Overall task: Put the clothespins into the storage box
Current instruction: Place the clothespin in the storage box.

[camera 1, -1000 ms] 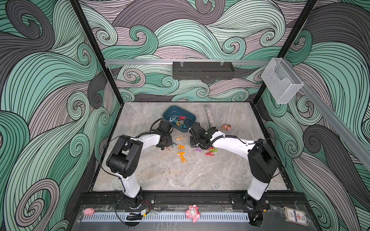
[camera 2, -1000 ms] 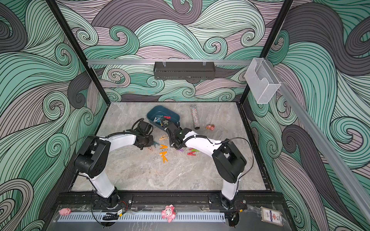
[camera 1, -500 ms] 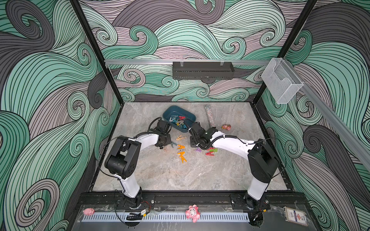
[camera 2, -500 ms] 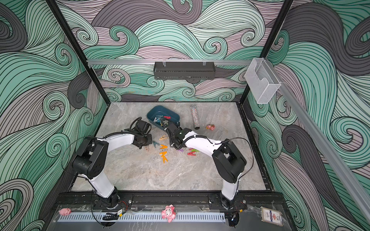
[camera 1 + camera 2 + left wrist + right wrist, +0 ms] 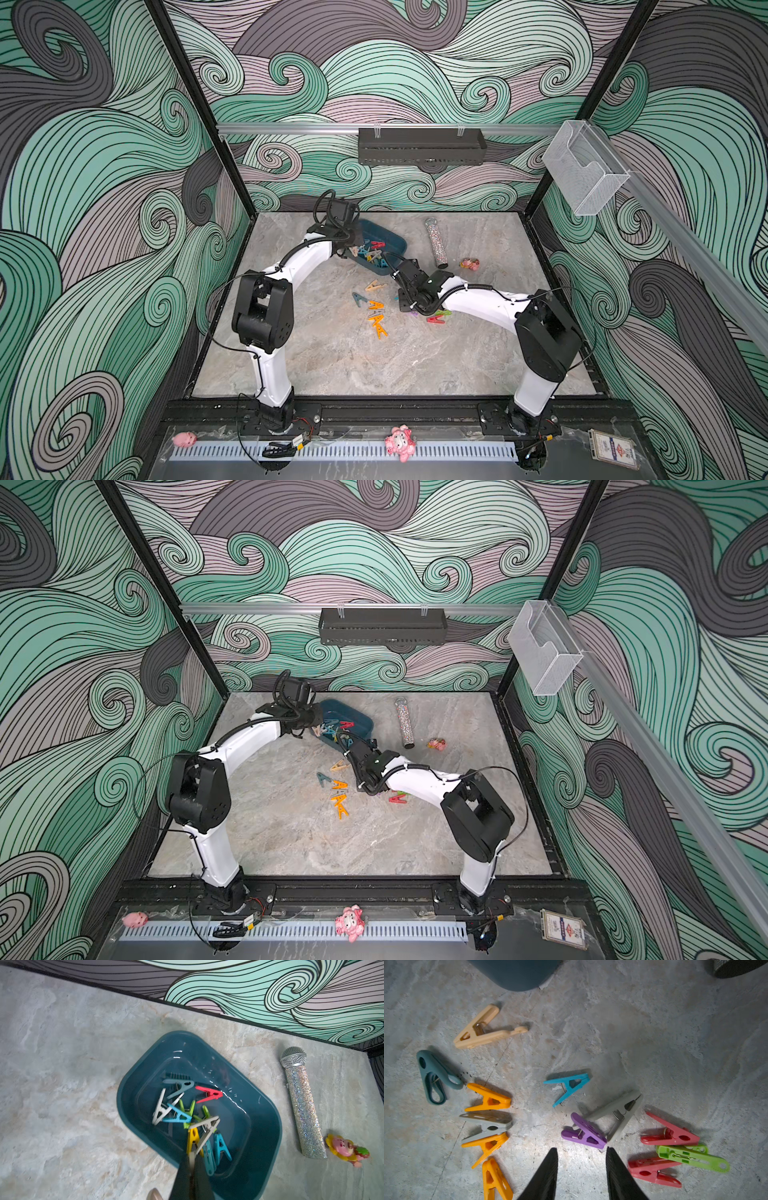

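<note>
The left jaws are clamped on a pale clothespin, holding it over the storage box, which sits far and middle on the worktop with other clothespins inside. The right jaws stand open and empty above loose clothespins scattered on the worktop just near of the box.

1. Right wrist view: I get only a corner of the storage box; the edge crops the rest.
2. My right arm partly covers clothespins in both top views.
3. The left gripper blurs around its pale pink clothespin.
</note>
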Tool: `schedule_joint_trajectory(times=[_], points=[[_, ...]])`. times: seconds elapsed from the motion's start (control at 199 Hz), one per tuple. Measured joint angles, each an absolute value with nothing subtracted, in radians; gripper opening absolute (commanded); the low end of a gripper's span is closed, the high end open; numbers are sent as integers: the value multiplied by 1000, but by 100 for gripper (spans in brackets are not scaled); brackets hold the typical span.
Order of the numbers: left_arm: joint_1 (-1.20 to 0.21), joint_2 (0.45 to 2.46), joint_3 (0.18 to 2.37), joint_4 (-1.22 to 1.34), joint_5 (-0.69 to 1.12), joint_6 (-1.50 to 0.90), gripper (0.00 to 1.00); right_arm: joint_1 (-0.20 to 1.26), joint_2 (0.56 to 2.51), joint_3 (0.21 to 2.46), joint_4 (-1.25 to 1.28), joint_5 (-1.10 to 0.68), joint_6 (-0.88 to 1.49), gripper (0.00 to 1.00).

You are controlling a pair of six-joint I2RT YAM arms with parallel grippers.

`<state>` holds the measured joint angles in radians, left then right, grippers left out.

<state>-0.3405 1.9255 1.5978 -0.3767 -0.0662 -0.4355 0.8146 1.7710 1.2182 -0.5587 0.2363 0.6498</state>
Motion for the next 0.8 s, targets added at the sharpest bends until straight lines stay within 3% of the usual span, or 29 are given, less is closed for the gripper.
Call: schedule_joint_trajectory(times=[0.336, 0.397, 0.462, 0.537, 0.663, 0.798], points=[[-326, 2154, 1779, -359, -55, -379, 1, 815, 1734, 1178, -550, 236, 664, 41], [-323, 2177, 1819, -360, -52, -365, 13, 814, 1734, 1169, -548, 235, 664, 41], [-320, 2190, 1861, -369, -46, -351, 35, 814, 1734, 1163, -547, 235, 664, 41], [-315, 2192, 1907, -395, -42, -330, 46, 814, 1734, 1163, -542, 234, 663, 41], [-299, 2158, 1917, -397, -44, -305, 52, 814, 1734, 1163, -535, 236, 659, 43], [-286, 2019, 1764, -381, -62, -276, 54, 814, 1735, 1170, -540, 237, 648, 43]])
